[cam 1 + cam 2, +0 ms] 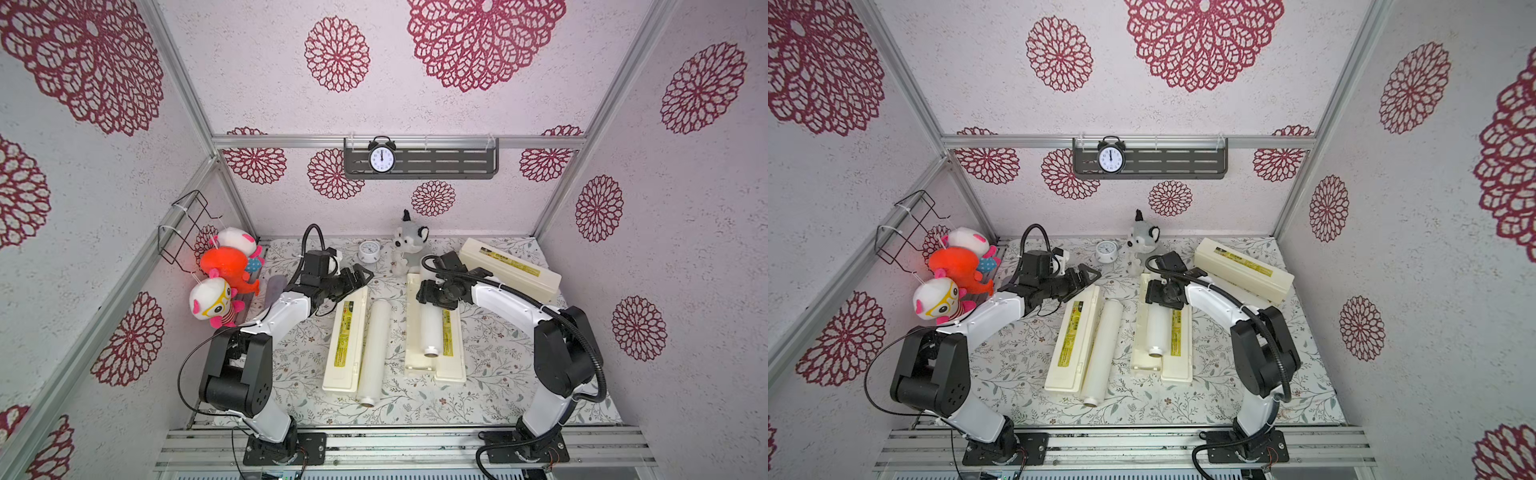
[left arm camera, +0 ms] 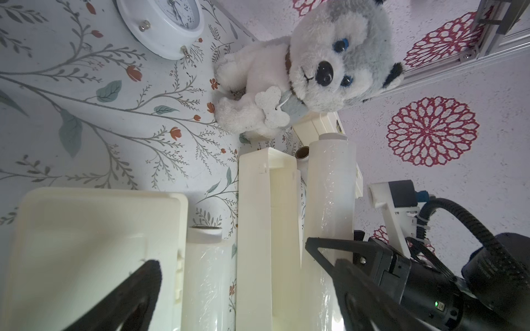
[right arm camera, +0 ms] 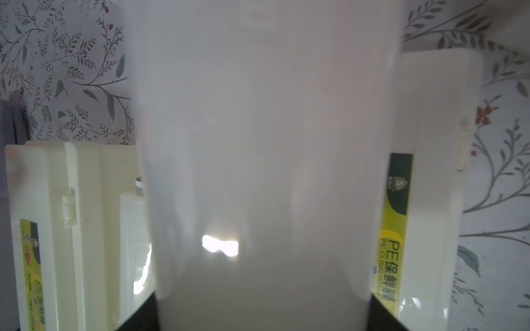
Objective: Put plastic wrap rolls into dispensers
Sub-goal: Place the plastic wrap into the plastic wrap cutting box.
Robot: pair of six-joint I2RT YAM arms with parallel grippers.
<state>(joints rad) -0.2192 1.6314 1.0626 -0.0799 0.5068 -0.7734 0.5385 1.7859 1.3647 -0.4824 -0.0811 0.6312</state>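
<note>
Clasped in the right gripper (image 1: 433,297), a plastic wrap roll (image 1: 431,332) sits over the open dispenser (image 1: 415,365); the left gripper (image 1: 363,276) hangs wide apart, empty, near a closed dispenser (image 1: 345,345).

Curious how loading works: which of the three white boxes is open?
The middle dispenser: its labelled lid lies folded out flat, and the right end effector holds a plastic wrap roll over its tray. The left dispenser and far-right dispenser are shut.
</note>
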